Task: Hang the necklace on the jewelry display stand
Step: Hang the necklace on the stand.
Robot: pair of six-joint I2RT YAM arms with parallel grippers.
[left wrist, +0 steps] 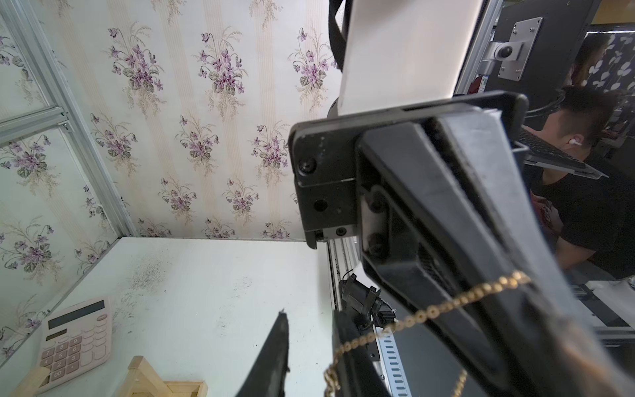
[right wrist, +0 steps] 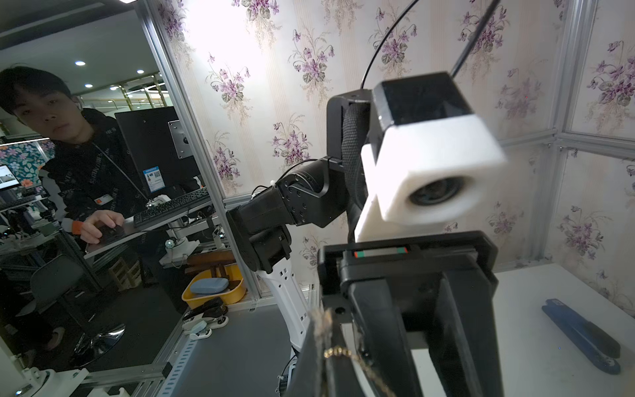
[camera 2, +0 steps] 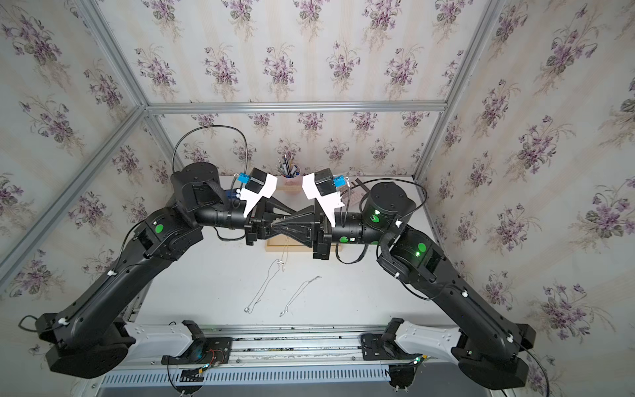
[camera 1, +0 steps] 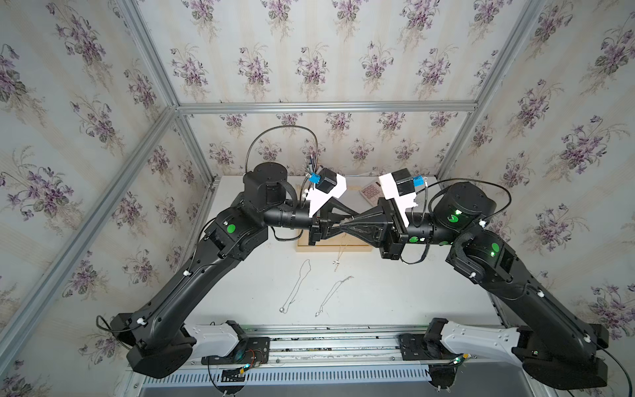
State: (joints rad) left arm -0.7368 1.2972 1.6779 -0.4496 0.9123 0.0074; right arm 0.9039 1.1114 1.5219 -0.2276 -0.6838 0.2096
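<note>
My two grippers meet tip to tip above the jewelry display stand, whose light wooden tray base shows beneath them; its crossbar is hidden. The right gripper is shut on the gold necklace. From there the chain runs across to one finger of the left gripper and drapes over its edge. The left jaws stand a little apart with bare table showing between them. A loop of the necklace hangs down in front of the stand.
Two more thin necklaces lie on the white table nearer the front. A pink calculator and a pen cup sit at the back. A blue stapler lies towards the left side.
</note>
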